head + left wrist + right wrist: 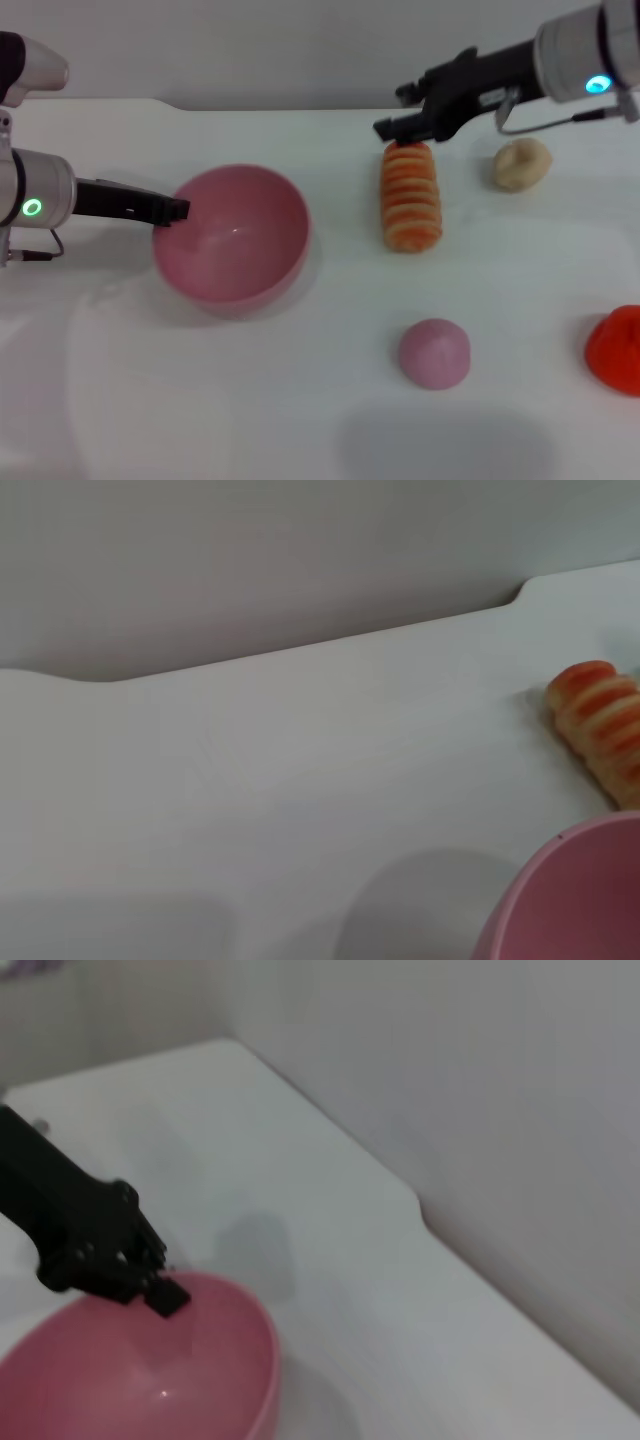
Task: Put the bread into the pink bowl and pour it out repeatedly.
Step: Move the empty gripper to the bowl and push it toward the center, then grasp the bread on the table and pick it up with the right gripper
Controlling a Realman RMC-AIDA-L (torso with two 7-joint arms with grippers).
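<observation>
Right, the white table (300,420) fills nearly the whole head view, and on it, left of centre, sits the pink bowl (232,240), tipped a little so its empty inside faces the camera. The left gripper (170,210) comes in from the left edge and sits at the bowl's left rim; from the right wrist view its dark tip (165,1295) appears to pinch that rim, so I call it clamped on the bowl, steadying it. Nothing is inside the bowl.

Next in size, the bread (410,195) lies flat on the table just right of centre, upper half of the frame, striped face up, apart from the bowl. Over its far end, in the upper right, the right gripper (405,130) hangs with its jaws spread, both dark fingers still well above the loaf's tip, not yet closed on it.

Smaller things now: a pink dome bun (434,352) below the bread, a beige lump (520,164) to the bread's right, a red object (618,350) cut off at the right edge.

So the step in hand looks like the pick-up. The next move calls for lowering onto the loaf's end, closing firmly across the ridges, lifting, then carrying it leftward over the bowl's rim.
</observation>
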